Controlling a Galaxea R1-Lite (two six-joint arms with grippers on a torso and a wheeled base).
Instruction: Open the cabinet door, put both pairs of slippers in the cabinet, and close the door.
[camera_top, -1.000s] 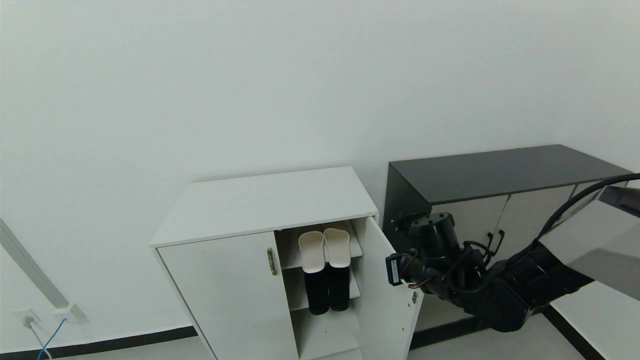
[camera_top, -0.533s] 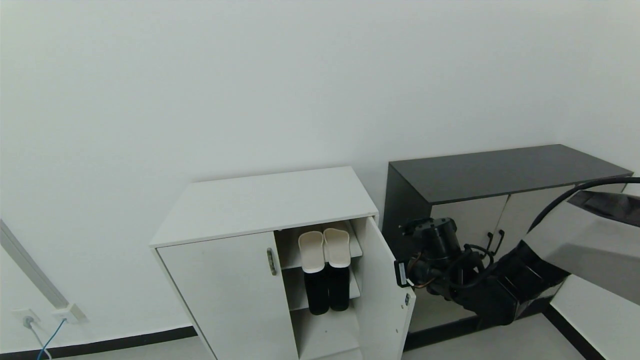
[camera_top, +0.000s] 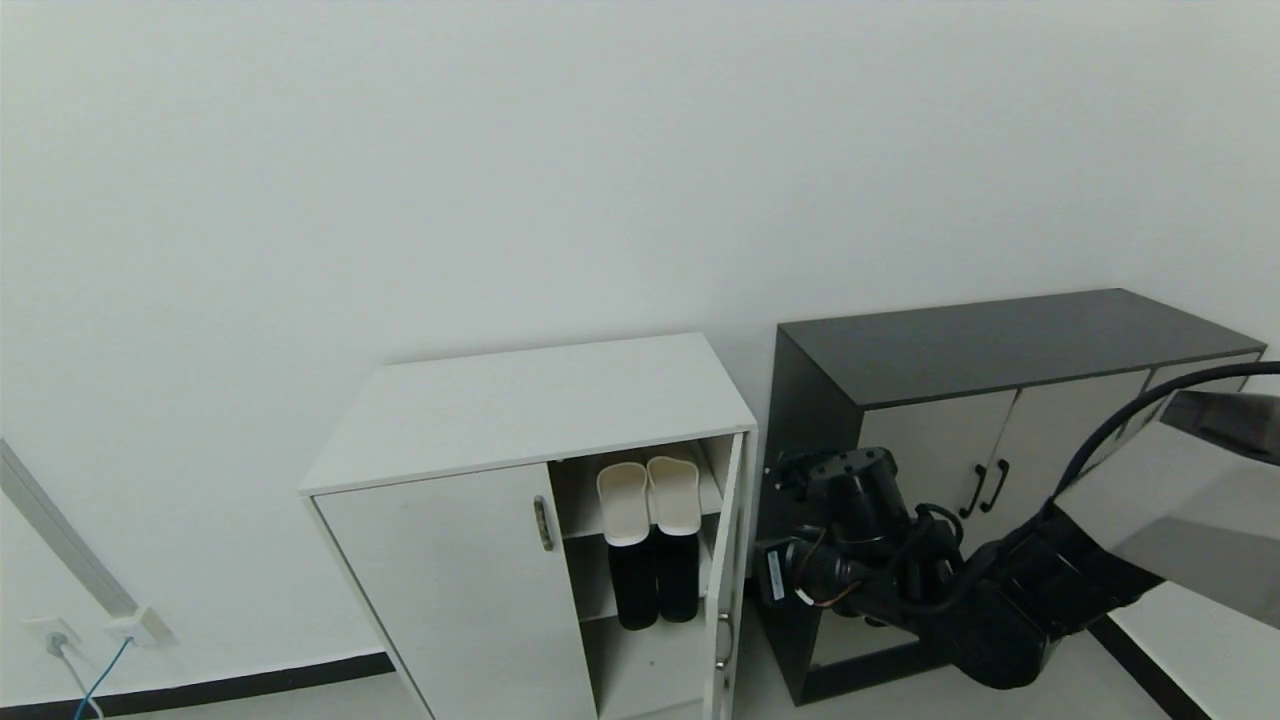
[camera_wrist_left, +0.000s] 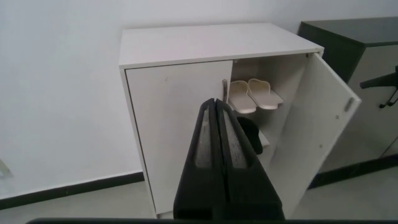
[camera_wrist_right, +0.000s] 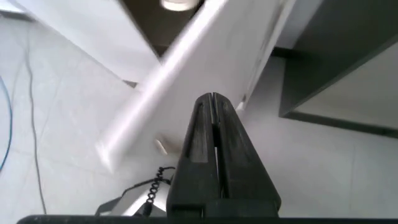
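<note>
Right gripper (camera_wrist_right: 212, 102): fingers pressed together, holding nothing, just off the outer face of the cabinet door (camera_top: 728, 560); whether it touches cannot be told.
Left gripper (camera_wrist_left: 217, 109): fingers closed on nothing, in front of the cabinet (camera_top: 530, 405), well apart from it.
Cabinet door: white right-hand leaf, partly open, almost edge-on in the head view; left leaf (camera_top: 460, 580) closed.
White slippers (camera_top: 650, 495): side by side on the cabinet's upper shelf (camera_top: 712, 490).
Black slippers (camera_top: 655, 580): directly below, on the middle shelf (camera_top: 708, 575).
Change: door has swung toward the cabinet; right arm followed it.
</note>
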